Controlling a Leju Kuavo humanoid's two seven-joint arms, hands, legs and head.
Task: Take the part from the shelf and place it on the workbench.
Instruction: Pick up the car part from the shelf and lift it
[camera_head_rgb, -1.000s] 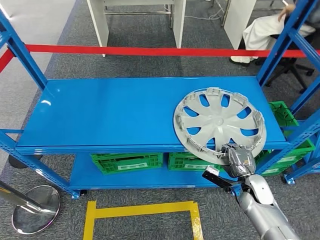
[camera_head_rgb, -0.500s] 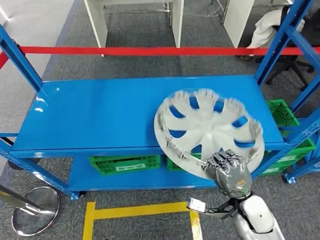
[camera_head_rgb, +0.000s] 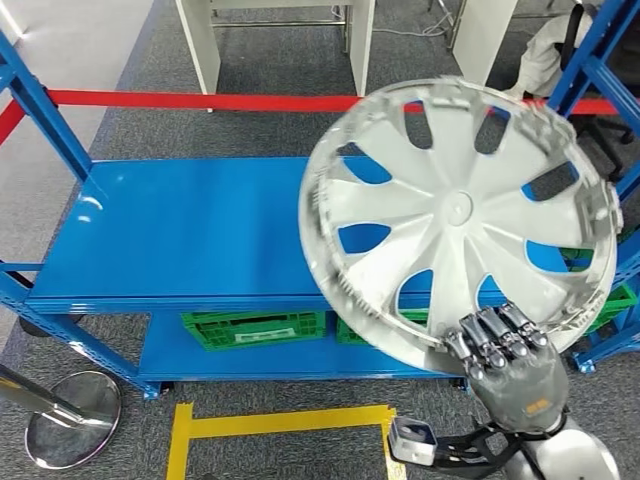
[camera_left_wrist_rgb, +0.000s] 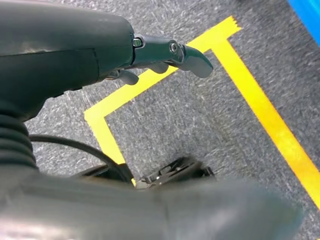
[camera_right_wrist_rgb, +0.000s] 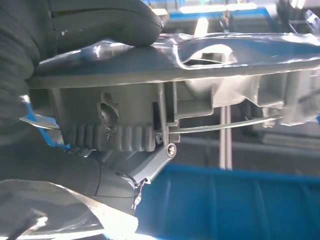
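Observation:
A silver wheel cover (camera_head_rgb: 459, 212) with curved spokes is lifted off the blue shelf (camera_head_rgb: 204, 230) and tilted up toward the camera. My right hand (camera_head_rgb: 512, 368) grips its near rim from below, fingers over the edge. Up close in the right wrist view, the rim (camera_right_wrist_rgb: 196, 55) lies clamped between the thumb (camera_right_wrist_rgb: 105, 20) and the fingers. My left hand (camera_left_wrist_rgb: 113, 50) hangs over grey carpet and yellow floor tape (camera_left_wrist_rgb: 260, 110), fingers apart and holding nothing.
Green crates (camera_head_rgb: 253, 327) sit on the lower shelf. Blue uprights (camera_head_rgb: 45, 110) frame the rack; a red barrier tape (camera_head_rgb: 196, 100) runs behind it. A chrome stanchion base (camera_head_rgb: 72, 415) stands at lower left, white table legs (camera_head_rgb: 204, 45) beyond. A person sits at far right (camera_head_rgb: 547, 50).
The wheel cover has risen from the shelf top and tipped up toward the camera, held by my right hand, which has moved nearer and higher. The view shifted slightly.

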